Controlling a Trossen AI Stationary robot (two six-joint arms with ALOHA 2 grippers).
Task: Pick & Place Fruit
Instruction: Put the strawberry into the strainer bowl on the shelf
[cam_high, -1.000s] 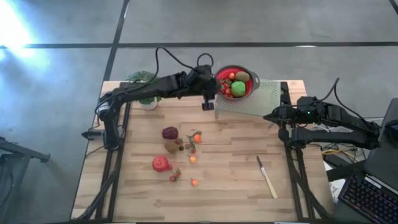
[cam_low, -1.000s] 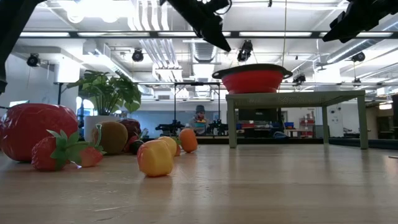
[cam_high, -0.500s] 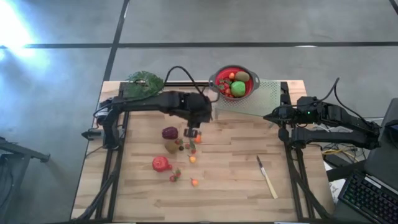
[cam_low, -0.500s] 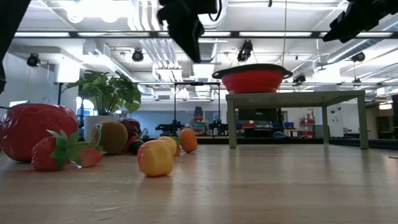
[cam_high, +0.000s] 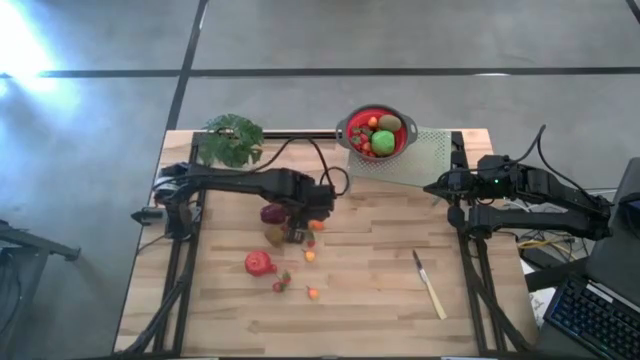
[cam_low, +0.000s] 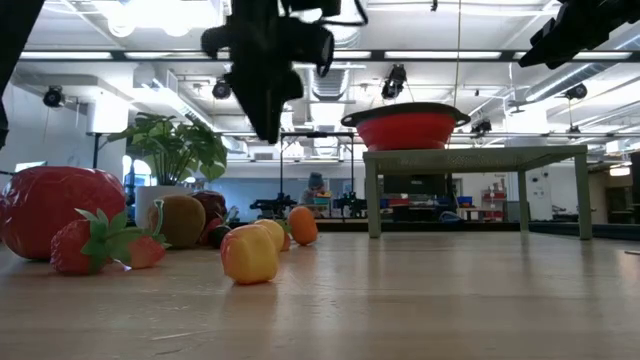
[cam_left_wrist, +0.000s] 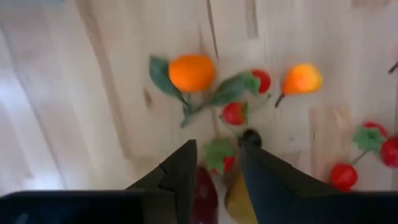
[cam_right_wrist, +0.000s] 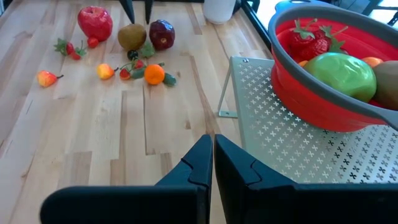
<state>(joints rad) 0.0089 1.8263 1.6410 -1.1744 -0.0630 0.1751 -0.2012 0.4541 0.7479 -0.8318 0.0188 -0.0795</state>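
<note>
While the high view looks straight down on the wooden counter (cam_high: 380, 290), the left tool (cam_high: 298, 234) sits low at the frame's centre-left, over a cluster of loose fruit (cam_high: 283, 236) that spreads down to a red piece (cam_high: 259, 264). A red colander (cam_high: 378, 131) holding more fruit stands on a perforated stand (cam_high: 425, 160) at upper centre, a potted plant (cam_high: 231, 141) lies at upper left, a knife (cam_high: 431, 287) at lower right, and the right tool (cam_high: 432, 187) waits at the right edge, well apart from the fruit. In the low view, the left tool (cam_low: 266, 128) hangs from the top, above the fruit gathered at lower left, with the colander raised on its stand at centre-right. In the left wrist view, the fingers (cam_left_wrist: 180, 171) stand partly apart with nothing held, a small strawberry (cam_left_wrist: 219, 155) showing in the gap and an orange (cam_left_wrist: 191, 72) beyond it toward the top. In the right wrist view, the right tool's fingers (cam_right_wrist: 196, 163) are pressed together and empty at the bottom, the colander fills the upper right, and the loose fruit lies at upper left.
</note>
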